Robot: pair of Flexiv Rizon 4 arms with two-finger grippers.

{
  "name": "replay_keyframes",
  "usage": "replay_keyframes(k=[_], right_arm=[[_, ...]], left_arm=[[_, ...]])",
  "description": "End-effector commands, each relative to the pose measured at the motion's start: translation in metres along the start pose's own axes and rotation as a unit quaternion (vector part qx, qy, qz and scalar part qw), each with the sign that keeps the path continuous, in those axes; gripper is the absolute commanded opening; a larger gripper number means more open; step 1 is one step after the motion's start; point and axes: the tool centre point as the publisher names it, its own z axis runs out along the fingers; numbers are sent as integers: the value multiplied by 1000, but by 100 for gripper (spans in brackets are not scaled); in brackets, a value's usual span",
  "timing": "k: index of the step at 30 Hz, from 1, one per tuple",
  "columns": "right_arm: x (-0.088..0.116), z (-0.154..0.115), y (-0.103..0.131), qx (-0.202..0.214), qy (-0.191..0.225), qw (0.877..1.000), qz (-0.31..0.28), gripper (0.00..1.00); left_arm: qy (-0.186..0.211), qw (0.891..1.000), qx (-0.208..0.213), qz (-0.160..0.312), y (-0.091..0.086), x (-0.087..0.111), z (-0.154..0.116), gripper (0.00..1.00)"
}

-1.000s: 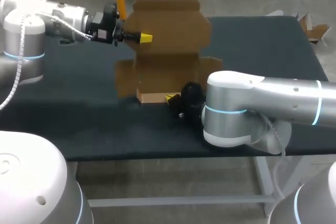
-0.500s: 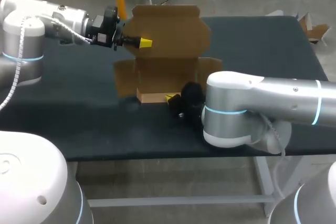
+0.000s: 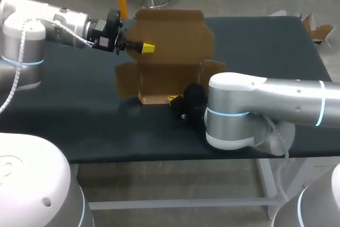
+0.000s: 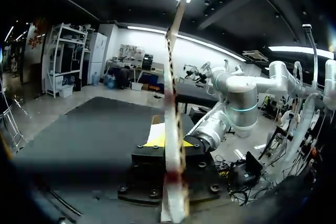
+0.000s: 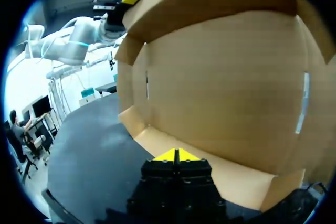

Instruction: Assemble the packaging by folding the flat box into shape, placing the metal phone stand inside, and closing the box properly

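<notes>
Head view shows one cardboard box [image 3: 170, 73], half folded, at the upper middle of the frame on the dark table [image 3: 79, 115], with its big lid standing upright. I count two grippers. The left gripper [image 3: 144, 48], at the upper left, is clamped on the lid's left edge. In the left wrist view this edge passes between its fingers. The right gripper [image 3: 173, 99], near the middle, has its yellow tips closed on the low front wall of the box.

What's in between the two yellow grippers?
Just the box. In the head view its upright brown panel fills the stretch from the left gripper, at the panel's edge, down to the right gripper at the front.
</notes>
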Motion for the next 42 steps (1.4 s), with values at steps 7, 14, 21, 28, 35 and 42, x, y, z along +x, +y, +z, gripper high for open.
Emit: replay_keyframes(k=[7, 14, 21, 28, 35, 42], right_arm=[[2, 3, -4, -1, -3, 1000, 0, 0], [2, 3, -4, -1, -3, 1000, 0, 0], [2, 3, -4, -1, -3, 1000, 0, 0], [2, 3, -4, -1, -3, 1000, 0, 0], [2, 3, -4, -1, -3, 1000, 0, 0], [2, 3, -4, -1, -3, 1000, 0, 0]], left_arm=[[-3, 1000, -7, -20, 12, 6, 3, 0], [-3, 1000, -6, -24, 17, 7, 5, 0], [0, 1000, -3, -18, 19, 9, 5, 0], [0, 1000, -7, -17, 23, 9, 7, 0], [-1, 1000, -9, -16, 26, 11, 8, 0], [-1, 1000, -7, -11, 26, 13, 6, 0]])
